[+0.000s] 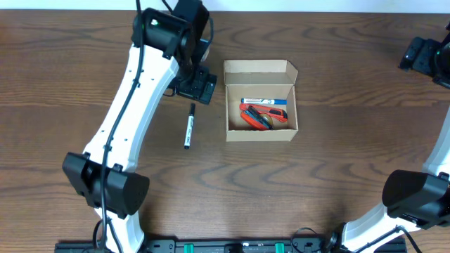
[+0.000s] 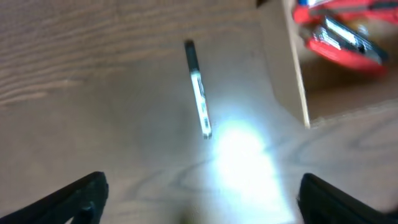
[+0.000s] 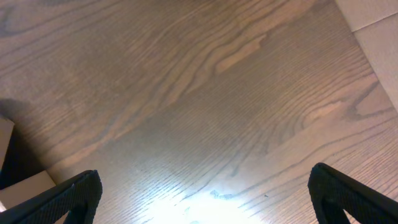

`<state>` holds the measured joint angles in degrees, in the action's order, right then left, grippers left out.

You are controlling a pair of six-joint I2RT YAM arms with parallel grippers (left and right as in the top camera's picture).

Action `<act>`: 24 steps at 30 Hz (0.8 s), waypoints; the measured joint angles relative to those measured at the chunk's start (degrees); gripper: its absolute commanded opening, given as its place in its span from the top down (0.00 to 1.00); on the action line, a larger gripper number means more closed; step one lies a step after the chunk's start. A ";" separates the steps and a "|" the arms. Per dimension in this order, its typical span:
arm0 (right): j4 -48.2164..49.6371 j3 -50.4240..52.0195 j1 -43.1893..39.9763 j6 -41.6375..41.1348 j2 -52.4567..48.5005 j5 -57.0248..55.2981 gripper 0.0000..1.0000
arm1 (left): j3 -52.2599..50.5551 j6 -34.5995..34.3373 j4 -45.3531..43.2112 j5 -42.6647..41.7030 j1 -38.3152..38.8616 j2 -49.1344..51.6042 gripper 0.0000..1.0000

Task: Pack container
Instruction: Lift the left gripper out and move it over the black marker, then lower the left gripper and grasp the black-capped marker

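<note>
The container (image 1: 261, 131), a small tan cardboard box, sits open at mid-table with its lid flap folded back. Inside lie a blue-and-white marker (image 1: 264, 102) and red-and-black items (image 1: 264, 117). A black-and-white marker (image 1: 188, 126) lies on the wood left of the box; it also shows in the left wrist view (image 2: 199, 90) beside the box wall (image 2: 283, 68). My left gripper (image 1: 197, 86) hovers just beyond that marker, jaws open and empty (image 2: 202, 202). My right gripper (image 1: 425, 56) is far off at the back right, open over bare wood (image 3: 205, 202).
The dark wooden table (image 1: 316, 190) carries only the box and the loose marker. The left arm (image 1: 133, 98) slants across the left side. In the right wrist view a pale surface (image 3: 379, 31) lies past the table's edge.
</note>
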<state>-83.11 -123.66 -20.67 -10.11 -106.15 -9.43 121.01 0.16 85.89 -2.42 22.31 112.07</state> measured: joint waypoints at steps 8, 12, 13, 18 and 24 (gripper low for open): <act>0.00 0.02 0.00 0.00 0.00 -0.02 0.01 | -13.14 -0.17 -10.54 -2.84 -5.20 0.00 0.03; 0.00 0.02 0.00 0.02 0.02 -0.02 0.01 | -18.99 -0.22 -14.58 -4.92 -8.15 0.00 0.02; -0.02 0.02 0.00 0.00 0.02 -0.02 0.01 | -20.44 -0.22 -15.74 -5.40 -8.70 0.00 0.02; 0.00 0.02 0.00 0.00 0.02 -0.02 0.01 | -27.98 -0.57 -21.97 -7.93 -9.33 0.00 0.01; 0.00 0.02 0.00 0.00 0.02 -0.02 0.01 | -34.99 -1.73 -26.32 -10.34 -9.03 0.00 0.00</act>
<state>-83.11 -123.63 -20.67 -10.11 -106.13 -9.45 86.02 -1.56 59.57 -12.75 13.28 112.07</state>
